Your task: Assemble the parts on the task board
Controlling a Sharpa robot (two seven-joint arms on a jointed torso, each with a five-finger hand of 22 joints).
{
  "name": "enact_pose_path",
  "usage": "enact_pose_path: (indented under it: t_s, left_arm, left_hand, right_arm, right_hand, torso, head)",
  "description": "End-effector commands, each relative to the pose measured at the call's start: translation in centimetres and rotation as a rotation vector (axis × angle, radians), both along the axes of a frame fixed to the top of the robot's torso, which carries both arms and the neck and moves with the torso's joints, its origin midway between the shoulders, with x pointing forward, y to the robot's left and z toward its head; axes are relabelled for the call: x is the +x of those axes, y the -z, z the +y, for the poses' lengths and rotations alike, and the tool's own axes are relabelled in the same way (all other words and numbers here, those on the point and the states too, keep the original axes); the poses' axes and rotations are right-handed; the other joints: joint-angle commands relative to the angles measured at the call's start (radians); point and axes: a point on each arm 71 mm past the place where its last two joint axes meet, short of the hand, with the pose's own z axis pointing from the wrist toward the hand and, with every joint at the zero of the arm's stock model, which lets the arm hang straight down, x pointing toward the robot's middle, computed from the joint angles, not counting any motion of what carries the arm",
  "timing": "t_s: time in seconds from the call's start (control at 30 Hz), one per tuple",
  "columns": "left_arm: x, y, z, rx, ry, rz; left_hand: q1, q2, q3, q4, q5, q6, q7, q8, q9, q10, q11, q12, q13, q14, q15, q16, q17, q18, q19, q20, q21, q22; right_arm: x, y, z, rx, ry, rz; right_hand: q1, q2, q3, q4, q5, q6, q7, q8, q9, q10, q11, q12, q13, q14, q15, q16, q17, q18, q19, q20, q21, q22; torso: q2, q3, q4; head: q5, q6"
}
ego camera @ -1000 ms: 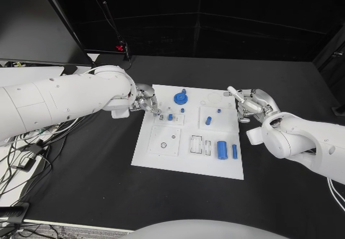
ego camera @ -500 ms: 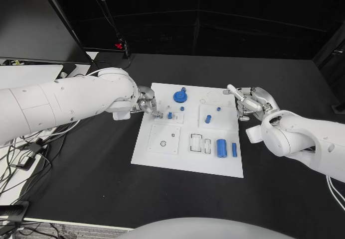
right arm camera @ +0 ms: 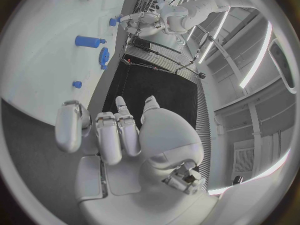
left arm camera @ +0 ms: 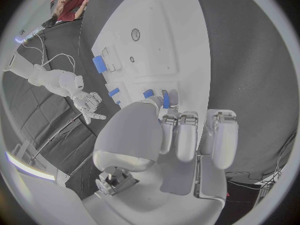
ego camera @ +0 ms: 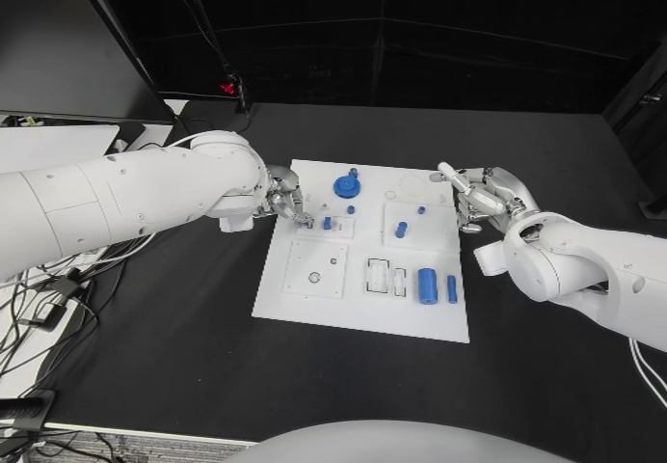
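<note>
The left hand hangs over the task board's left edge, near its far left corner. Its fingers are curled down beside a small blue peg that stands in a raised square block there. In the left wrist view the fingertips lie right at a blue piece, but I cannot tell whether they pinch it or only touch it.

Further right along the far edge a blue gear sits on the board, with a small blue stud just nearer. Toward the middle a short blue cylinder lies on its own plate. Near the board's right edge a larger blue cylinder and a thin blue pin lie side by side, next to two open rectangular slots.

The right hand hovers just off the board's far right corner. Its fingers are loosely curled and hold nothing, apart from every part.

The step in hand looks like seating or grasping the peg at the left block, with most parts yet unplaced. The next move likely calls for a sure pinch on the peg and a straight, upright push or lift. A tilted peg could jam in its hole.
</note>
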Motion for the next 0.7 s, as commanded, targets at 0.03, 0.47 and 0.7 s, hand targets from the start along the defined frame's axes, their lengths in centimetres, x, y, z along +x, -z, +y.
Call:
enact_pose_path:
  t_s: [0.03, 0.47, 0.7]
  left_arm:
    - [0.07, -0.03, 0.00, 0.011, -0.002, 0.002]
    - [-0.09, 0.37, -0.16, 0.043, 0.010, 0.041]
    - [-0.17, 0.58, -0.23, 0.049, 0.015, 0.053]
  left_hand:
    - [0.001, 0.007, 0.053, -0.045, -0.003, 0.011, -0.008, 0.006, 0.002, 0.108, -0.003, -0.007, 0.261, 0.105, -0.004, 0.001, 0.263, -0.007, 0.104, -0.001, 0.003, 0.263]
    - [-0.002, 0.006, 0.060, -0.045, -0.007, 0.010, -0.007, 0.006, 0.002, 0.108, -0.002, -0.007, 0.261, 0.105, -0.004, 0.001, 0.263, -0.007, 0.104, -0.001, 0.003, 0.263]
    - [-0.003, 0.005, 0.064, -0.045, -0.010, 0.009, -0.006, 0.006, 0.002, 0.108, -0.001, -0.007, 0.261, 0.105, -0.003, 0.001, 0.263, -0.007, 0.104, -0.001, 0.003, 0.263]
  right_arm:
    - [-0.05, -0.17, 0.15, 0.006, -0.008, -0.009]
    - [-0.08, -0.18, 0.06, 0.005, -0.006, -0.009]
    - [-0.05, -0.18, 0.20, 0.006, -0.009, -0.009]
  right_hand:
    - [0.009, 0.002, -0.005, -0.001, 0.004, -0.009, 0.001, 0.004, 0.000, 0.104, 0.007, 0.000, 0.261, 0.104, 0.004, 0.002, 0.263, 0.017, -0.003, 0.004, -0.006, 0.162]
    - [0.009, 0.002, -0.005, -0.001, 0.004, -0.009, 0.001, 0.004, 0.000, 0.104, 0.007, 0.000, 0.261, 0.104, 0.004, 0.002, 0.263, 0.017, -0.003, 0.004, -0.006, 0.162]
    - [0.009, 0.002, -0.005, -0.001, 0.004, -0.009, 0.001, 0.004, 0.000, 0.104, 0.007, 0.000, 0.261, 0.104, 0.004, 0.002, 0.263, 0.017, -0.003, 0.004, -0.006, 0.162]
  torso:
    - [0.000, 0.0001, -0.0002]
    - [0.000, 0.0000, 0.0008]
    - [0.000, 0.0000, -0.0003]
  head:
    - [-0.001, -0.002]
    - [-0.002, -0.006]
    - [-0.005, -0.009]
